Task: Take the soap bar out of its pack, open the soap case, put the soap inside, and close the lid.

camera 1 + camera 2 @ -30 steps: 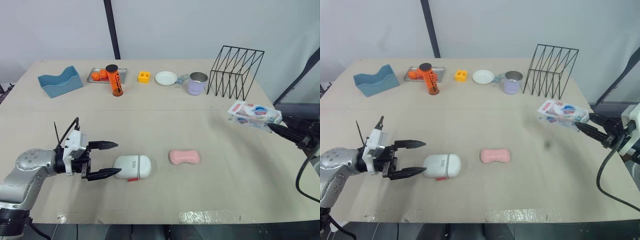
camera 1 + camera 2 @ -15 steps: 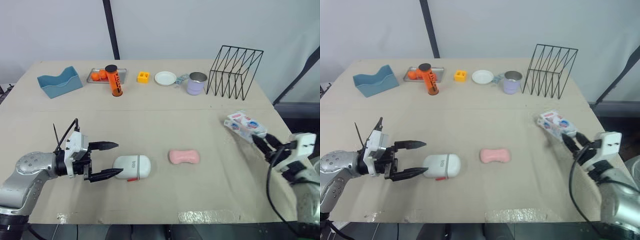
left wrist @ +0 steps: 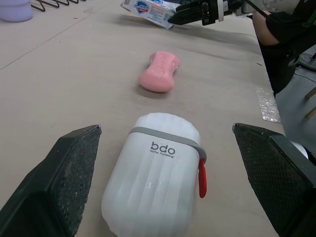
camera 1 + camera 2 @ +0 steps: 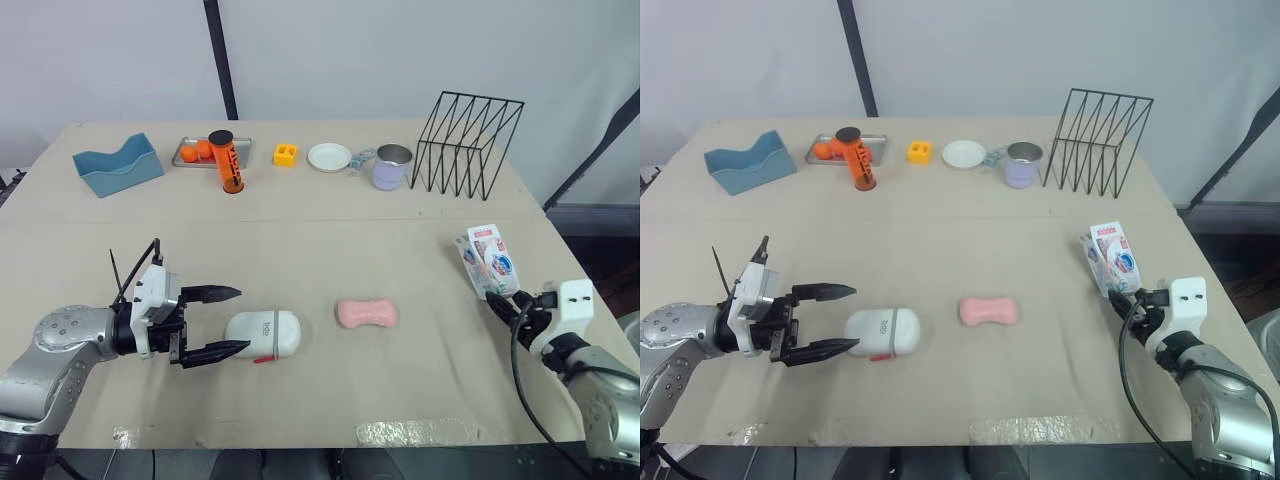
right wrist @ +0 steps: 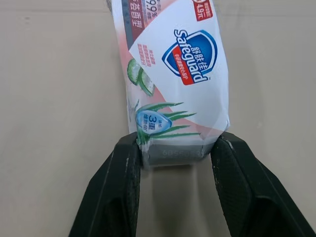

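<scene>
- Right claw (image 4: 503,302) clamps 1 end of the soap pack (image 4: 488,262), near the table's (image 4: 400,230) right edge.
- Left claw (image 4: 222,321) gapes; the closed soap case (image 4: 262,334) lies at its 2 fingertips.
- Soap bar (image 4: 367,313) lies between case and pack.
- Wire rack (image 4: 468,145) and mug (image 4: 393,166) stand far behind.

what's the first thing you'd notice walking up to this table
The bare pink soap bar lies mid-table. To its left sits the closed white soap case, the open left gripper poised at its end. Near the table's right edge, the right gripper pinches the soap pack by one end.
</scene>
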Motion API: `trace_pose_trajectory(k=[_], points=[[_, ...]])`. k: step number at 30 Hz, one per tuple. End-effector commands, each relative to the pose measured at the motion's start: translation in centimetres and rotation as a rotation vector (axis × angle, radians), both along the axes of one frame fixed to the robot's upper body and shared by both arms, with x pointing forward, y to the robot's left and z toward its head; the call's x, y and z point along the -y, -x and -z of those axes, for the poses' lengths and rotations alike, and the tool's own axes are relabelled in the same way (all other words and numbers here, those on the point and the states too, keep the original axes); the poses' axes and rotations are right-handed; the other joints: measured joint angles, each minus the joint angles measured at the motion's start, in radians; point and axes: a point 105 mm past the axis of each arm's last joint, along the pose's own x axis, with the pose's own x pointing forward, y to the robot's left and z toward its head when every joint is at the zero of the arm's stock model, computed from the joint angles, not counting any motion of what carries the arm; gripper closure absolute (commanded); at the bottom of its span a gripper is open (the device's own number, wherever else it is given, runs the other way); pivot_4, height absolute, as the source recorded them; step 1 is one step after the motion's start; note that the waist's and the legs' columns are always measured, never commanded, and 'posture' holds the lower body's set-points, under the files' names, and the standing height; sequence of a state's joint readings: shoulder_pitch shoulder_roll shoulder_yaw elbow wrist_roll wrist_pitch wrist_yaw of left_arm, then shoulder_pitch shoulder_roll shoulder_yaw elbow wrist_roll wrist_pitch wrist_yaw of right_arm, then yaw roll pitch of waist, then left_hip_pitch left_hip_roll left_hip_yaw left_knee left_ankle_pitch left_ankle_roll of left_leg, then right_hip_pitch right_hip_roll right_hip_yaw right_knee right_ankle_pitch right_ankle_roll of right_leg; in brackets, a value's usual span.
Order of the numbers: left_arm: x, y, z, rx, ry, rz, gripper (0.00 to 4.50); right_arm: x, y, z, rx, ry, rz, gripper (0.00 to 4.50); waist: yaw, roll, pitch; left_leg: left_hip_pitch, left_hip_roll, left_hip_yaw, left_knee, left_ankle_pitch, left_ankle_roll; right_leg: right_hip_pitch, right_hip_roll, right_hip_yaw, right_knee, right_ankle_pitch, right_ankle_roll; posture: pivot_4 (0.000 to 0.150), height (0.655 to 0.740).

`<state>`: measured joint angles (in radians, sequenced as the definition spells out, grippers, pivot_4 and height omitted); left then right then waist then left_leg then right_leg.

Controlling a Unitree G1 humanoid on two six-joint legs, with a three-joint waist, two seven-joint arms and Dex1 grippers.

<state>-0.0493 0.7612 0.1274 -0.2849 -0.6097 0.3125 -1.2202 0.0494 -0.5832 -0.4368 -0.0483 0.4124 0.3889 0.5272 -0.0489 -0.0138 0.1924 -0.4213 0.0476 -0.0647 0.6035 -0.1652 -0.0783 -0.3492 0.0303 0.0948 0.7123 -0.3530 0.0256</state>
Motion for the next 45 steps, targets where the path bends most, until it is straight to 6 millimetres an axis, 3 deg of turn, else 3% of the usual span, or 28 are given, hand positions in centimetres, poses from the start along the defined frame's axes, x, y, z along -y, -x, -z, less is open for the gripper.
trace_pose_trajectory(k=[1,8,11,15,21,25,28,33,34,36,41,45], points=[[0.1,0.1,-0.5,0.020,0.010,0.003,0.00,-0.4,0.1,0.0,-0.011,0.023,-0.036,2.40,0.000,-0.001,0.000,0.000,0.000,0.000,0.000,0.000,0.000,0.000,0.000,0.000,0.000,0.000,0.000,0.150,0.7400],[0.2,0.1,-0.3,0.019,0.008,0.005,0.00,-0.5,-0.3,-0.8,0.013,0.038,-0.068,2.40,0.000,-0.001,0.000,0.000,0.000,0.001,0.000,0.000,0.000,0.000,0.000,0.001,0.000,0.000,0.000,0.150,0.7400],[0.4,0.0,-0.2,0.020,0.008,0.007,0.00,-0.5,-0.4,-1.4,0.026,0.040,-0.086,1.68,0.000,0.000,0.000,0.000,0.000,0.001,0.000,0.000,0.000,0.000,0.000,0.001,0.000,0.000,0.000,0.150,0.7400],[0.4,0.0,-0.2,0.020,0.008,0.007,0.00,-0.3,-0.2,-1.7,0.043,0.041,-0.092,0.05,0.001,-0.001,0.000,0.000,0.000,0.001,0.000,0.000,0.000,-0.001,0.000,0.001,0.000,0.000,0.000,0.150,0.7400],[0.5,-0.1,0.0,0.022,0.008,0.005,0.00,0.8,0.2,-2.5,0.084,0.064,-0.103,0.02,0.001,-0.001,0.000,-0.001,0.000,0.001,0.000,0.000,0.000,-0.001,0.000,0.001,0.000,0.000,0.000,0.150,0.7400],[0.6,-0.1,0.0,0.023,0.010,0.006,0.00,2.3,0.4,-4.7,0.186,0.147,-0.167,0.02,0.001,0.000,0.000,-0.001,-0.001,0.001,0.000,0.000,0.000,-0.001,-0.001,0.001,0.000,0.000,0.000,0.150,0.7400],[0.6,-0.2,0.0,0.025,0.007,0.007,0.00,2.0,0.1,-6.6,0.254,0.207,-0.277,0.02,-0.001,-0.001,0.000,0.000,-0.001,0.002,0.000,0.000,0.001,-0.001,0.000,0.002,0.000,0.000,0.000,0.150,0.7400],[0.4,-0.4,-0.1,0.031,-0.008,0.013,0.00,-2.7,-1.4,-10.1,0.339,0.217,-0.568,0.02,-0.012,0.000,0.000,0.002,0.001,0.005,0.000,-0.001,0.001,0.000,0.001,0.005,0.001,0.000,0.000,0.150,0.7400],[0.3,-0.4,-0.1,0.034,-0.015,0.017,0.00,-4.7,-1.3,-10.3,0.329,0.199,-0.671,0.02,-0.012,0.000,0.000,0.002,0.001,0.005,0.000,-0.001,0.001,0.000,0.001,0.005,0.001,0.000,0.000,0.150,0.7400],[0.3,-0.4,-0.1,0.038,-0.023,0.023,0.00,-7.7,-0.9,-10.2,0.301,0.173,-0.833,0.02,-0.011,0.000,0.000,0.002,0.001,0.004,-0.001,-0.001,0.002,0.000,0.001,0.004,0.000,0.000,0.000,0.150,0.7400],[0.2,-0.2,0.1,0.046,-0.046,0.031,0.00,-12.9,0.9,-8.4,0.209,0.197,-1.162,0.02,-0.002,0.000,0.001,0.000,-0.001,0.004,0.000,-0.002,0.003,-0.001,-0.002,0.004,-0.001,0.001,-0.001,0.150,0.7400],[0.1,0.0,0.3,0.053,-0.067,0.042,0.00,-15.3,1.8,-7.6,0.198,0.233,-1.311,0.02,0.001,-0.001,0.001,0.000,-0.001,0.004,0.001,-0.002,0.003,-0.001,-0.002,0.004,-0.001,0.000,0.000,0.150,0.7400]])
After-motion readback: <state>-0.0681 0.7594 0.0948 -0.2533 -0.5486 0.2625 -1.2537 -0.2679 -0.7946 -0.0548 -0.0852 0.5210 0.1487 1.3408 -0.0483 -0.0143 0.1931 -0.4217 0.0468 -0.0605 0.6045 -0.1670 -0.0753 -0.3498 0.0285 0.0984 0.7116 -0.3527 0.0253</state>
